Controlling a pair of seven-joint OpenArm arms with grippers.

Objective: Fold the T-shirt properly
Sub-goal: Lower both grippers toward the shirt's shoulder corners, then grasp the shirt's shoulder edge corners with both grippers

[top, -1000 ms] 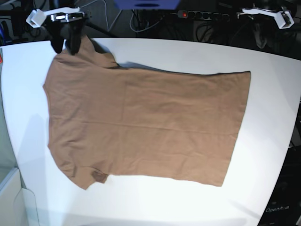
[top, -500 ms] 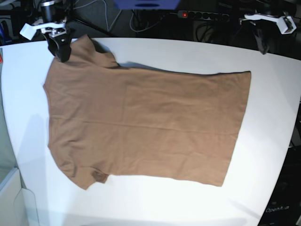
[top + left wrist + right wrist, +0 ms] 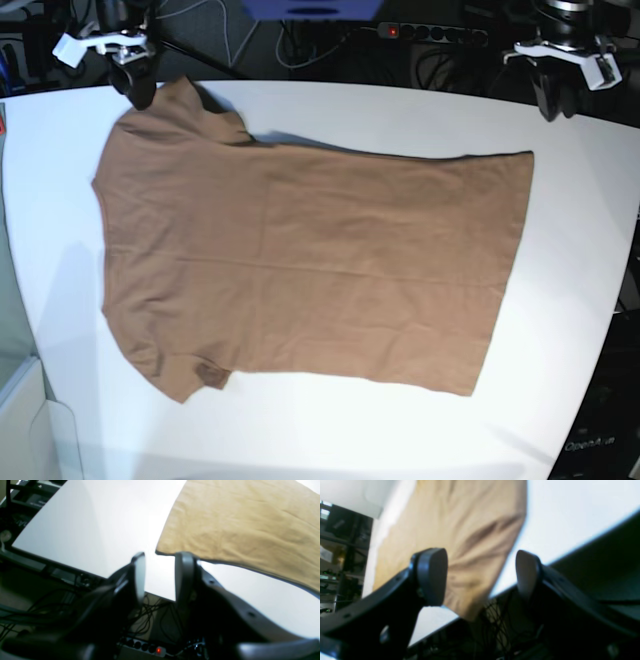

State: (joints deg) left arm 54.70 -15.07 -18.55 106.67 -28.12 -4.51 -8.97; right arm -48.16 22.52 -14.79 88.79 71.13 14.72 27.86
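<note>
Lying flat on the white bench (image 3: pixel 330 105), the T-shirt (image 3: pixel 300 265) spreads between both arms; the right gripper (image 3: pixel 480 575) hangs apart above its sleeve, the left gripper (image 3: pixel 158 577) apart near its hem corner.

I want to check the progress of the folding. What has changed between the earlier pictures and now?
The right gripper has lowered above the upper sleeve toward the table's far edge, open and empty. The left gripper has dipped slightly at the far right edge, also open. The T-shirt lies flat and unfolded on the white table, just as before.
</note>
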